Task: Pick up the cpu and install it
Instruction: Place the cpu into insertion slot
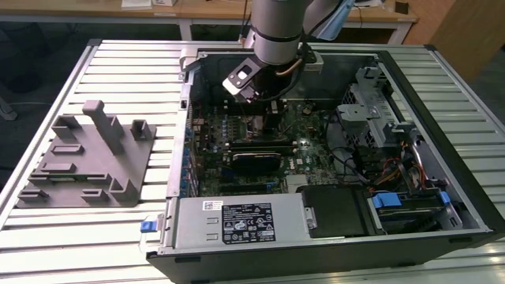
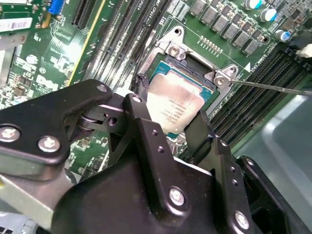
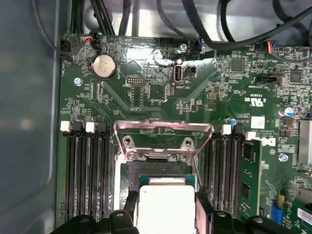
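Reaches down as a grey arm (image 1: 276, 35) into an open computer case (image 1: 465, 195) lying flat on the slatted desk (image 1: 118, 71), at the case's end toward the desk's far edge in the exterior view. Grips with the jaws clamped on the cpu (image 2: 178, 105), one black jaw pressed against each of two opposite edges, pale silvery top facing away from the board. Holds it right at the socket (image 2: 194, 62) on the green motherboard (image 3: 156, 97), low against the socket's dark frame; cannot tell whether fully seated or just above the contacts. Crowded all round: an open metal load plate (image 3: 163, 129) standing up just beyond the cpu, a thin lever (image 2: 273, 87) jutting out past one corner of the socket, rows of black memory slots (image 3: 85, 175) close on two sides, with a memory stick (image 3: 251, 170) upright in a slot on one of them. Farther along the board, a round coin cell (image 3: 104, 66) and a bundle of black cables (image 3: 234, 24) by the case wall. In the exterior view, hemmed in by a drive cage (image 1: 371, 112) on the exterior view's right, a black oblong part (image 1: 252, 151) lying across the board just nearer than the arm, and a silver power supply (image 1: 225, 222) at the case's end toward the desk's near edge. Outside the case, near the desk's edge on the exterior view's left and well apart from the arm, a grey plastic fixture (image 1: 87, 160) with upright posts.
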Controlling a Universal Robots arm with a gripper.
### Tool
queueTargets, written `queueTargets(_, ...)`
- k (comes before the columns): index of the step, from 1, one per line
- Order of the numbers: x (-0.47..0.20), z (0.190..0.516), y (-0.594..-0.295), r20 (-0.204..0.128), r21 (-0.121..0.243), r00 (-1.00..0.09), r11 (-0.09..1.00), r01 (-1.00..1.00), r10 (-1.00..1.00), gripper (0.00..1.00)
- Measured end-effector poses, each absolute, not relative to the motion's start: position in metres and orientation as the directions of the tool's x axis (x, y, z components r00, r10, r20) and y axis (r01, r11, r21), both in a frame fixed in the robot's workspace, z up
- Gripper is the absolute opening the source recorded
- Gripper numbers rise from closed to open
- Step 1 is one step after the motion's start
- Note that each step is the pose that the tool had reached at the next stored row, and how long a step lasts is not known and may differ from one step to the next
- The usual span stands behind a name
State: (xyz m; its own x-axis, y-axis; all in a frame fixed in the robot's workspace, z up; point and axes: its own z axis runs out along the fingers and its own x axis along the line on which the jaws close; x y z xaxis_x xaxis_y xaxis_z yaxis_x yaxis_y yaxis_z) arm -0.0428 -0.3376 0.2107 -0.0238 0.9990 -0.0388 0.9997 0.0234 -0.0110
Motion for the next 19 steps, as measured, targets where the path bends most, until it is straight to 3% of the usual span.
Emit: queueTargets(19,-0.043,0.197,-0.333,-0.039,-0.011,-0.024,0.023,1.000,0.999,0.54)
